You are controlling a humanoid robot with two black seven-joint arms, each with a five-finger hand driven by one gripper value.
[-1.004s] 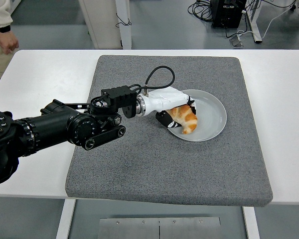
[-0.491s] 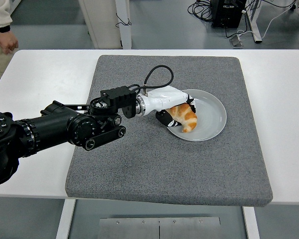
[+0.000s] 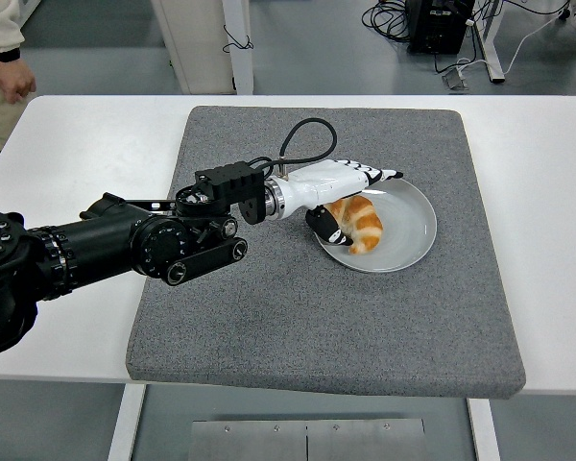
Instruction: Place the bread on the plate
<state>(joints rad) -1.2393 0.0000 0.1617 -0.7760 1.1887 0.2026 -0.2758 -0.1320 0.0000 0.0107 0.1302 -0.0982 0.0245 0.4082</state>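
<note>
One robot hand (image 3: 350, 192), fingers released, hovers over bread (image 3: 357, 224) inside plate (image 3: 413, 230) rim.

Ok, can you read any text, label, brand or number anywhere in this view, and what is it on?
None readable: no print shows on the bread, the plate, the grey mat, the left hand or the table.

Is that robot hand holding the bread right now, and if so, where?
No. The robot hand has its fingers stretched out above the bread, which lies on the plate. Only the thumb sits beside it.
</note>
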